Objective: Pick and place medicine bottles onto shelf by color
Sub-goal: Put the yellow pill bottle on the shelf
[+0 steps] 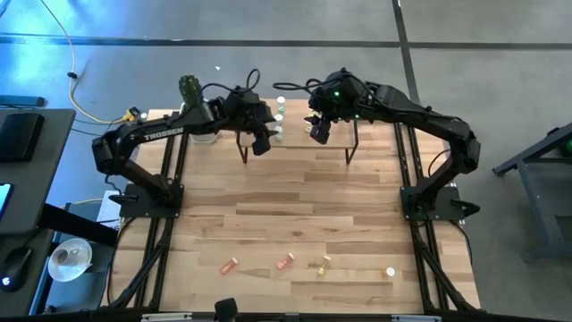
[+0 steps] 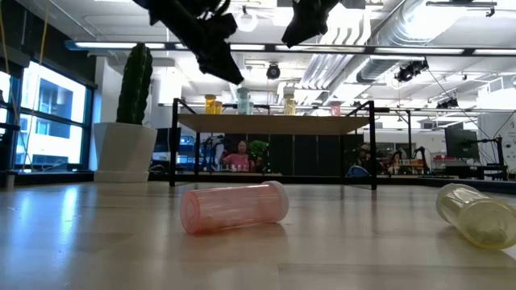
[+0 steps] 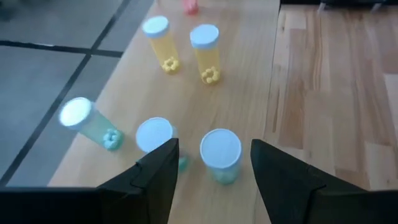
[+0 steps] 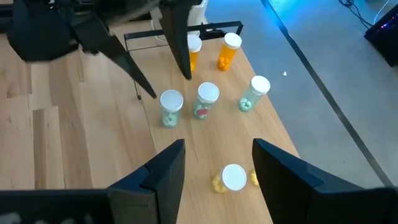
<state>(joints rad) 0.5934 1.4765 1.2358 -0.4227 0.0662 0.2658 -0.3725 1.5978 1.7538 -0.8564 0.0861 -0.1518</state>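
White-capped medicine bottles (image 4: 207, 99) upright on the shelf (image 4: 199, 146), beyond parted fingers (image 4: 163, 175).

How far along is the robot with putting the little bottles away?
Done: green bottles and yellow bottles stand grouped on the shelf. In hand: nothing; the left gripper and right gripper hover above the shelf, jaws open and empty. Left: four bottles lie on the table.
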